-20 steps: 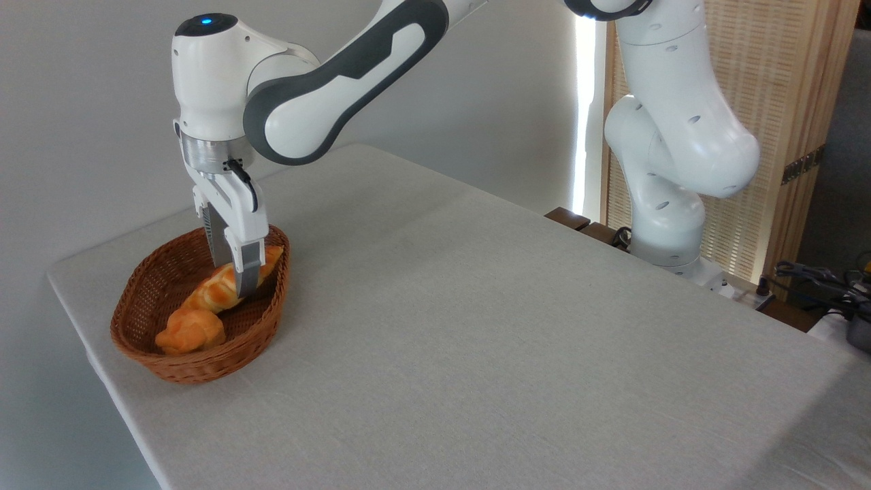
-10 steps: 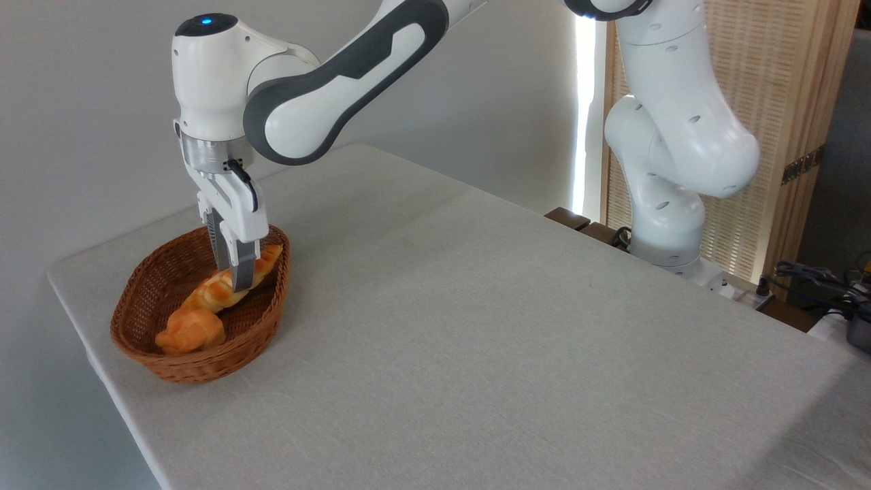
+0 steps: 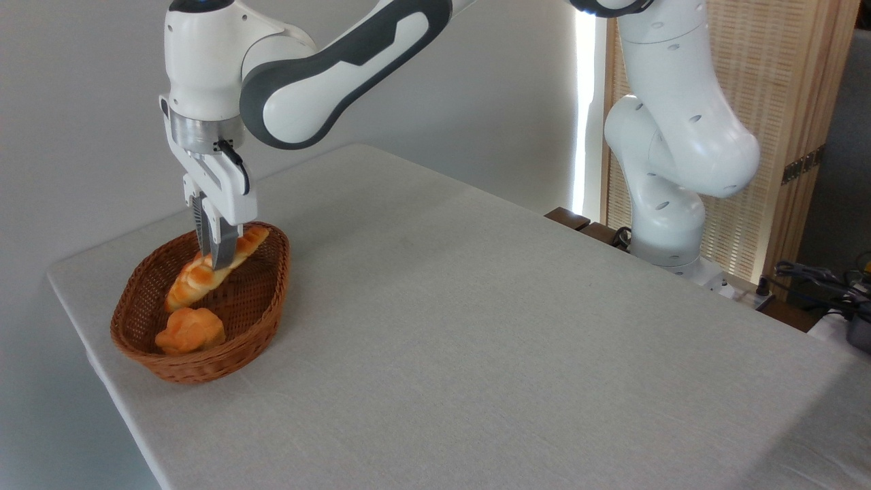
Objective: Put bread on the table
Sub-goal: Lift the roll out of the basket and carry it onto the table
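The middle of the bread (image 3: 194,280) is covered by the gripper's near finger, so the contact itself cannot be seen; the far finger is mostly lost behind the near one, and the two look drawn in to a narrow gap with the loaf pinched between them. The top of the wrist housing is cut off by the upper edge of the picture, and so is the arm's upper link at the top right; the arm's base, far to the right of the tool, is half hidden behind the table's far edge.

The arm reaches in from the right in a long bend, its forearm slanting down to the left, and the wrist turns straight down so that the gripper (image 3: 216,262) points at the basket (image 3: 197,357) from above; its fingers hang vertical, their tips within the basket's rim line.

The bread hangs tilted in that grip — its upper end rises to the right of the fingers, its lower end slopes down to the left of them, towards the basket floor; whether that low tip touches the wicker cannot be told. Below and left of the fingertips lies a round bun (image 3: 190,331) on the basket floor, just apart from the loaf. The table (image 3: 490,327) stretches wide and bare to the right of the tool — the basket stands near its left corner.
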`<state>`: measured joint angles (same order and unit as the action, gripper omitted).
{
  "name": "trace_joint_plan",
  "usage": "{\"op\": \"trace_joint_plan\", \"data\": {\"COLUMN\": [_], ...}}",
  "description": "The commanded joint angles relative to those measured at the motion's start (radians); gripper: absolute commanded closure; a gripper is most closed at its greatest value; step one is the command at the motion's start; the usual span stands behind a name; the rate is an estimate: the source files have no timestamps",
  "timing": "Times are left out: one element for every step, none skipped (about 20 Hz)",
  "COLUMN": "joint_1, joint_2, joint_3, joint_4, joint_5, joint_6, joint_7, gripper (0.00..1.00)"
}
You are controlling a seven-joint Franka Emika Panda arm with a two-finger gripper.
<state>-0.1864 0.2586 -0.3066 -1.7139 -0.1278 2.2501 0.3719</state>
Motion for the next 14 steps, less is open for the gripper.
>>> {"op": "trace_joint_plan", "data": {"joint_1": [0.008, 0.008, 0.010, 0.012, 0.012, 0.012, 0.012, 0.012, 0.012, 0.012, 0.012, 0.012, 0.012, 0.012], "joint_2": [-0.022, -0.024, -0.027, -0.039, -0.056, -0.083, -0.114, -0.154, -0.195, -0.234, -0.267, -0.280, -0.295, -0.297], "joint_3": [0.004, 0.010, 0.014, 0.020, 0.036, 0.052, 0.053, 0.064, 0.090, 0.112, 0.127, 0.136, 0.148, 0.150], "joint_4": [0.026, 0.039, 0.057, 0.074, 0.077, 0.071, 0.051, 0.018, -0.016, -0.057, -0.099, -0.117, -0.145, -0.159], "joint_5": [-0.053, -0.061, -0.075, -0.090, -0.095, -0.095, -0.095, -0.095, -0.095, -0.095, -0.093, -0.093, -0.093, -0.089], "joint_6": [-0.050, -0.081, -0.117, -0.160, -0.206, -0.255, -0.323, -0.398, -0.453, -0.492, -0.521, -0.536, -0.567, -0.595], "joint_7": [-0.007, -0.005, -0.002, 0.001, 0.013, 0.045, 0.108, 0.186, 0.255, 0.313, 0.359, 0.380, 0.412, 0.433], "gripper": [0.76, 0.76, 0.76, 0.76, 0.76, 0.76, 0.76, 0.76, 0.75, 0.74, 0.74, 0.74, 0.74, 0.74]}}
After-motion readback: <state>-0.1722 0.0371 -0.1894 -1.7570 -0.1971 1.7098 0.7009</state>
